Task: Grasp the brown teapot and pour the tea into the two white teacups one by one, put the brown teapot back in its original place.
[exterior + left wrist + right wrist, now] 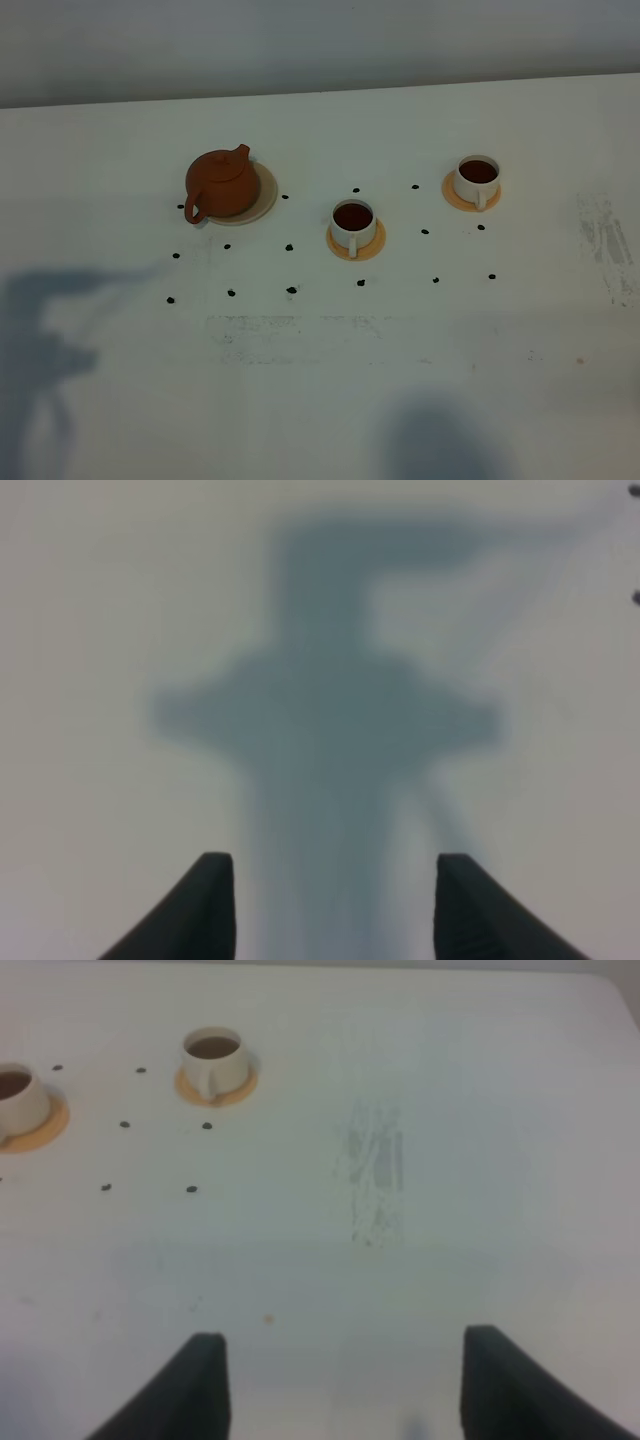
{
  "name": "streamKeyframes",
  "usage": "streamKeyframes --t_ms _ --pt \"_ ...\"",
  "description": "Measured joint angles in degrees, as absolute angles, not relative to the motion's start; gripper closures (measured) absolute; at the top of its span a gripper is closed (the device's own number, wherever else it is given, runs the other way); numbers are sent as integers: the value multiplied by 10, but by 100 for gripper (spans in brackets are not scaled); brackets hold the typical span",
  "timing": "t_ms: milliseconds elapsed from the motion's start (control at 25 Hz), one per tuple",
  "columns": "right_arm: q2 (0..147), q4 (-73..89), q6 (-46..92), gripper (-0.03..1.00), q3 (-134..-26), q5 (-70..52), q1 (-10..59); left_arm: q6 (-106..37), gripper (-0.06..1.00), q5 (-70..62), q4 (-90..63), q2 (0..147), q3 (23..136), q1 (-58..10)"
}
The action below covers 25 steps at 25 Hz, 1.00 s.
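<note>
Both claws, left [325, 910] and right [340, 1390], spread and empty above the table [320, 380]; brown teapot [220, 183] on its saucer [262, 200], both teacups [353, 224] [477, 180] filled with tea [353, 215].

White table [320, 380] with black dots, grey wall [300, 40] behind.

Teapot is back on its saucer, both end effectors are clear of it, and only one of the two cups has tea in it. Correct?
Not quite: both white teacups hold dark tea, as the exterior high view shows. The brown teapot does sit on its saucer, untouched.
</note>
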State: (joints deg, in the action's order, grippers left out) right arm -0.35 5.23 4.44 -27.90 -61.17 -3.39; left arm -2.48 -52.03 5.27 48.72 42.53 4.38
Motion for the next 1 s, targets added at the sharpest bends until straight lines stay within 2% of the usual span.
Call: streamKeyframes --t_ms 360,640,1000 --pt "-4 52 44 45 -279 -612 -34 -24 49 -645 21 310 385 44" --pt "-4 52 44 45 -279 -612 -34 -31 49 -616 -35 156 294 44" --pt "-4 52 44 45 -279 -612 -34 -37 49 -607 -38 50 260 44"
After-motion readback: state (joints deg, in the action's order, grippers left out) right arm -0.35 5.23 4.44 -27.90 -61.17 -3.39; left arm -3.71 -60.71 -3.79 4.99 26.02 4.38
